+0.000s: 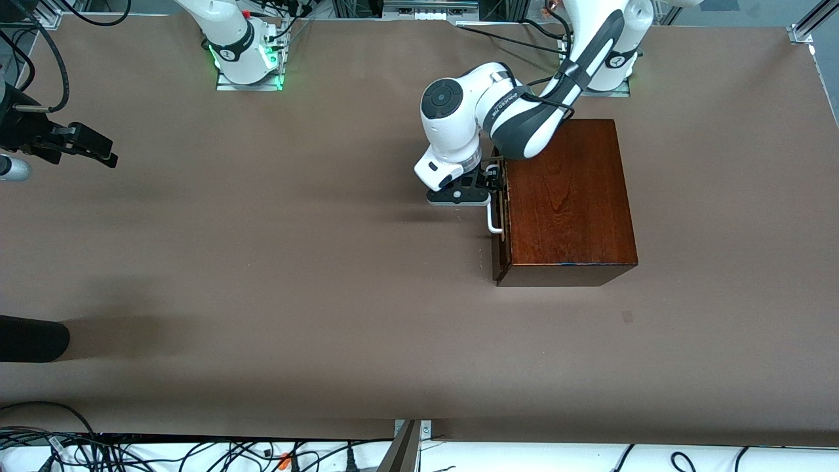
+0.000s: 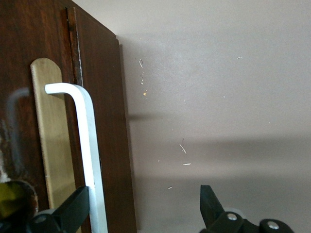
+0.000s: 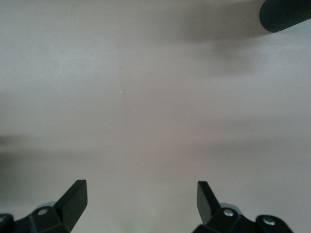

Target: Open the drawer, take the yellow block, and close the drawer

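Front view: the left claw (image 1: 493,178) sits at the white handle (image 1: 493,219) of the drawer (image 1: 501,216), which looks barely cracked out of the mahogany box (image 1: 567,196) on the counter (image 1: 262,262). The right claw (image 1: 78,147) waits over the right arm's end. The yellow block is not visible, presumably inside.

Left wrist view: fingers (image 2: 73,208) spread wide, one beside the handle bar, nothing clamped.

Right wrist view: fingers (image 3: 73,199) released above bare counter.

Risk: closing off-centre could slip off the thin bar, or a skewed pull could jam the drawer or drag the box.
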`<action>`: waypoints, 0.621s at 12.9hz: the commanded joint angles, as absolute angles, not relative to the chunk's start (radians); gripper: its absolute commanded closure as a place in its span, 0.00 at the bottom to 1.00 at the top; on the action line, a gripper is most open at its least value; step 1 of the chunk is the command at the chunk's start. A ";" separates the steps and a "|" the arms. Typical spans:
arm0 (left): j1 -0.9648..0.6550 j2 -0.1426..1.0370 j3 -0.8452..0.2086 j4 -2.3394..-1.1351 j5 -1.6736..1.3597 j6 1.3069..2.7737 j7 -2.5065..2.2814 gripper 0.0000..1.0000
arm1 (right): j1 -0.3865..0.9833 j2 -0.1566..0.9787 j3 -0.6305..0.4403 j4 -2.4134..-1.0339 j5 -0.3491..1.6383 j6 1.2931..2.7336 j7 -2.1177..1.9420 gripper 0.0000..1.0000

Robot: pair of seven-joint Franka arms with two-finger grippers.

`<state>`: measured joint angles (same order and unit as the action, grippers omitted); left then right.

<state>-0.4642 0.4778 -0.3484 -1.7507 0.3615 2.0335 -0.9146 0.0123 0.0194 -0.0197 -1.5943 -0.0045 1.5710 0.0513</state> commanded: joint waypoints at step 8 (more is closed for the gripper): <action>-0.471 0.508 -0.356 -1.756 0.460 2.060 -1.026 0.00 | 0.002 0.026 -0.011 -1.577 0.012 1.566 0.060 0.00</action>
<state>-0.4665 0.5072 -0.3506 -1.7537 0.4314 2.0445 -0.9963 0.0123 0.0194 -0.0196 -1.5943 -0.0045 1.5710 0.0513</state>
